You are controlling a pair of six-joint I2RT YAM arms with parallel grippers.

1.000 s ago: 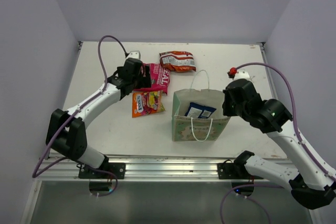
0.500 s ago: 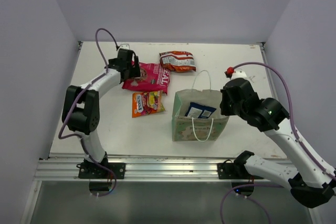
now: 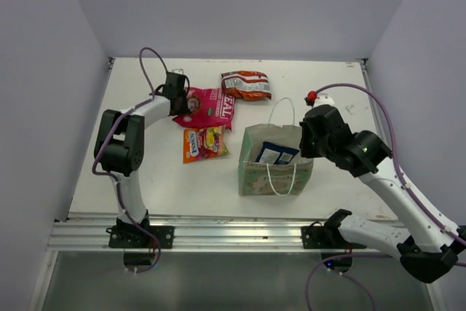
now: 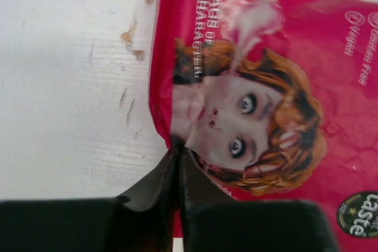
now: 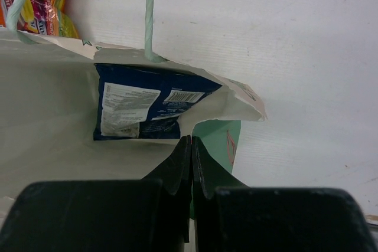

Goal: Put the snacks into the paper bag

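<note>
The pink snack packet with a face (image 3: pixel 212 108) (image 4: pixel 266 87) lies flat at the back left. My left gripper (image 3: pixel 182 103) (image 4: pixel 178 151) is shut on its left edge, with red foil pinched between the fingertips. A red-white-brown packet (image 3: pixel 246 84) lies behind it and an orange-yellow candy packet (image 3: pixel 204 142) (image 5: pixel 41 4) in front. The pale-green paper bag (image 3: pixel 277 174) (image 5: pixel 47 157) stands upright mid-table with the blue packet (image 3: pixel 277 154) (image 5: pixel 147 104) inside. My right gripper (image 3: pixel 306 143) (image 5: pixel 191 140) is shut on the bag's right rim.
The bag's thin cord handles (image 3: pixel 280 111) (image 5: pixel 149 10) loop up at the back and hang down at the front. White walls close in the table on the left, back and right. A metal rail (image 3: pixel 233 234) runs along the near edge.
My left gripper has slid to the pink packet's left edge and closed on it, with the arm folding back. The right arm shifted slightly left, still holding the bag's rim.
</note>
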